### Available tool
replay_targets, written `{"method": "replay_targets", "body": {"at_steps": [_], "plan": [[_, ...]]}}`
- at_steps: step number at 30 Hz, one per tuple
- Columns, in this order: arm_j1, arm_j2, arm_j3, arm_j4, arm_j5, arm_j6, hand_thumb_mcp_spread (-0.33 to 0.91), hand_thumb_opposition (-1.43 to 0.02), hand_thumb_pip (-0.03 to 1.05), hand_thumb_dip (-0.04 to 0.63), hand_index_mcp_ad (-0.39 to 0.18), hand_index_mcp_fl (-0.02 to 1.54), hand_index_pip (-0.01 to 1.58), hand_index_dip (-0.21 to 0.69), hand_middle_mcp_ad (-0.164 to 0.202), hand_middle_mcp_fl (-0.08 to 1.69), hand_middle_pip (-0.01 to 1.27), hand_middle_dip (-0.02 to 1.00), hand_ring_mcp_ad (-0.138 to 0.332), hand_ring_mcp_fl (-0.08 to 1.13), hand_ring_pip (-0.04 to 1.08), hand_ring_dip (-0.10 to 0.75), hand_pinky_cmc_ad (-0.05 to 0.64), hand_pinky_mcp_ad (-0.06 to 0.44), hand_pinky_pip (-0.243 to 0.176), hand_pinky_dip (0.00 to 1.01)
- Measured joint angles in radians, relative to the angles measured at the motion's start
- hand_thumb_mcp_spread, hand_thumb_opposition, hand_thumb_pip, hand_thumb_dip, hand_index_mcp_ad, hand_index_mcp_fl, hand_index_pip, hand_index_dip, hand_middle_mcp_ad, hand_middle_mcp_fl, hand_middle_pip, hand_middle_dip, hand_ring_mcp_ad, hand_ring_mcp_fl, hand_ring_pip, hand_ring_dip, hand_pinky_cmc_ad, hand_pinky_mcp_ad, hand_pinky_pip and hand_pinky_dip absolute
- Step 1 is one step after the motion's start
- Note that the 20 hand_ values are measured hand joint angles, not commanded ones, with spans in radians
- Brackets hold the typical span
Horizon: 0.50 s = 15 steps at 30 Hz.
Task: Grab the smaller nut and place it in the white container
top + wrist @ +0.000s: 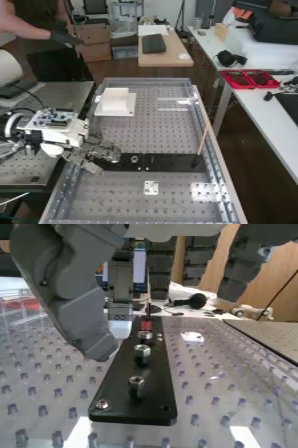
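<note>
Dark grey fingers of the hand (100, 152) are over the flat black bar (174, 162) at its left end. In the wrist view the hand (83, 311) is open, fingers and thumb apart with nothing between them. Nearest along the bar (149, 409) stands the smaller nut (136, 383), with the larger nut (142, 351) behind it and the bearing (145, 335) farthest. The bearing (134, 159) also shows right of the fingers in the high view, where the hand covers the nuts' places. The white container (116, 99) sits on a white base toward the bench's far left.
A thin wooden stick (203, 137) slants up from the bar's right part. A small white plate with holes (151, 188) lies nearer than the bar. Raised metal rails (219, 160) edge the perforated bench. Red trays (249, 79) sit on a side table.
</note>
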Motion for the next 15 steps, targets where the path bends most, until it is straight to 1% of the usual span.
{"method": "replay_targets", "body": {"at_steps": [4,6,9,15], "plan": [[-0.003,-0.012,-0.004,0.014,0.011,0.01,0.42,-0.86,0.76,0.269,-0.127,0.01,1.46,0.302,0.068,0.14,0.13,0.25,0.131,0.0,0.09,0.138,0.367,0.302,0.003,0.19],[-0.006,-0.018,-0.008,0.028,0.015,0.015,0.42,-0.86,0.76,0.269,-0.12,0.01,1.46,0.302,0.072,0.14,0.13,0.25,0.131,0.0,0.09,0.138,0.367,0.302,0.003,0.19],[-0.011,-0.024,-0.012,0.04,0.02,0.019,0.42,-0.86,0.76,0.269,-0.12,0.01,1.46,0.302,0.072,0.14,0.13,0.25,0.131,0.0,0.09,0.138,0.346,0.302,0.003,0.19],[-0.022,-0.041,-0.017,0.072,0.016,0.024,0.42,-0.86,0.76,0.269,-0.117,0.0,1.48,0.298,0.072,0.14,0.13,0.25,0.131,0.0,0.09,0.138,0.346,0.302,0.003,0.19]]}}
